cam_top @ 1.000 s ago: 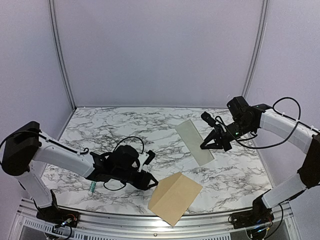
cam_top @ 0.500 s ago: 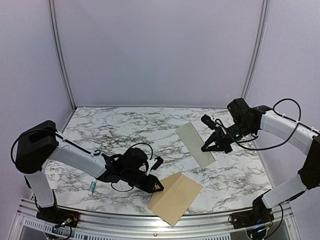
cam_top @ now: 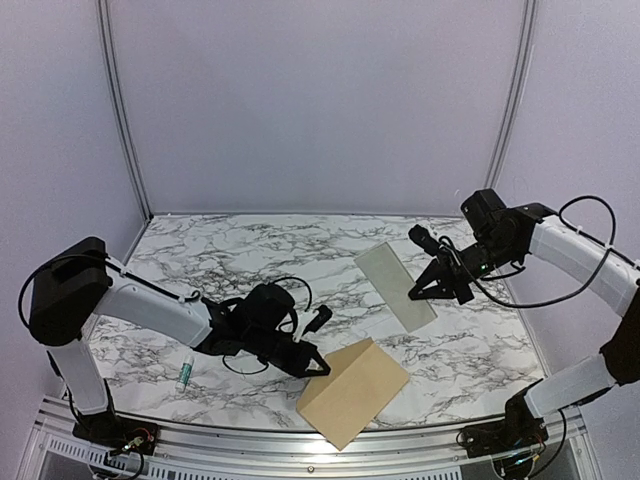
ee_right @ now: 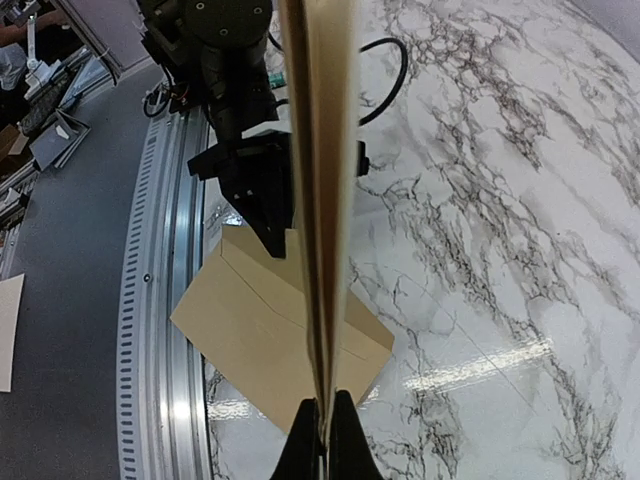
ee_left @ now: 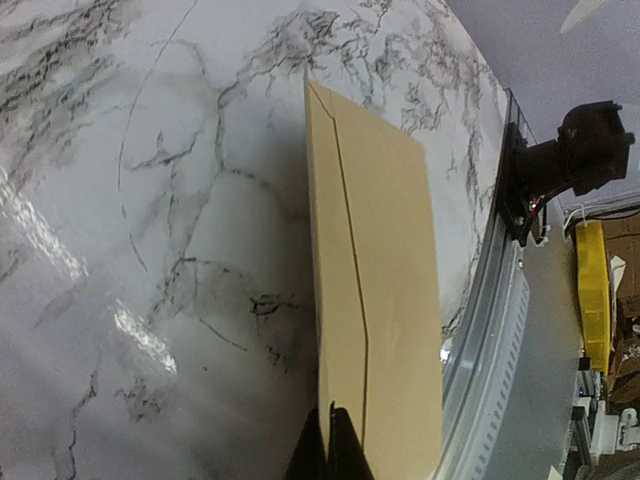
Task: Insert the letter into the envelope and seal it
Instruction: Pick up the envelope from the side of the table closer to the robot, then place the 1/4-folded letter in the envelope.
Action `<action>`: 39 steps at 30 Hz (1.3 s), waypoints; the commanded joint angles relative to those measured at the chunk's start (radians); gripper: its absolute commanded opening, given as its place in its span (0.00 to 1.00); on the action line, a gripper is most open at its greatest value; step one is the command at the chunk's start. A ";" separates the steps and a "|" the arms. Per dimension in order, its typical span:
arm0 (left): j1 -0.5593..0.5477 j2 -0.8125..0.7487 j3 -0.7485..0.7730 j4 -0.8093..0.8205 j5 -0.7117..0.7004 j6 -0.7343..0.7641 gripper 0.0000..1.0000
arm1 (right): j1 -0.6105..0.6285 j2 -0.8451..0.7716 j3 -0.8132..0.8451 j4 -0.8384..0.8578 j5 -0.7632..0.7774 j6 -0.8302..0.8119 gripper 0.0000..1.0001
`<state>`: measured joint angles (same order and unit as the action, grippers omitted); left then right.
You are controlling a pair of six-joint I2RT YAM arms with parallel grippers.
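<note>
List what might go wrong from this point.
1. The left gripper pinches the envelope only at one edge, and the envelope's near corner overhangs the table's front rail; a tug may drag it off or crease it.
2. The right gripper holds the thin letter by one edge, with nothing else gripping it; it may sag, slip or miss the envelope's opening.
</note>
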<state>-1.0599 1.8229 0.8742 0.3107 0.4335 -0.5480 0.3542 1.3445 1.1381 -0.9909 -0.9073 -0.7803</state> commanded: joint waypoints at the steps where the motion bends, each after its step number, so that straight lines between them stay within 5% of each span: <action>1: 0.032 -0.087 0.184 -0.231 0.042 0.167 0.00 | 0.018 -0.053 0.156 -0.129 -0.034 -0.131 0.00; 6: 0.046 -0.045 0.486 -0.720 -0.011 0.421 0.00 | 0.098 -0.072 0.295 -0.234 -0.021 -0.224 0.00; 12: 0.120 0.040 0.693 -0.980 0.217 0.594 0.00 | 0.251 -0.095 0.379 -0.256 0.049 -0.248 0.00; 18: 0.120 0.126 0.878 -1.212 0.288 0.721 0.00 | 0.369 -0.074 0.409 -0.310 0.137 -0.341 0.01; 25: 0.111 0.129 0.929 -1.276 0.272 0.740 0.00 | 0.540 0.011 0.408 -0.285 0.263 -0.318 0.00; 33: 0.097 0.122 0.912 -1.279 0.295 0.761 0.00 | 0.552 0.083 0.359 -0.109 0.254 -0.150 0.00; 39: 0.087 0.130 0.919 -1.278 0.231 0.723 0.00 | 0.552 0.156 0.411 -0.155 0.311 -0.063 0.00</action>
<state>-0.9646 1.9629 1.7718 -0.9306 0.7010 0.1913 0.9009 1.4563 1.5013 -1.1442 -0.6430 -0.9325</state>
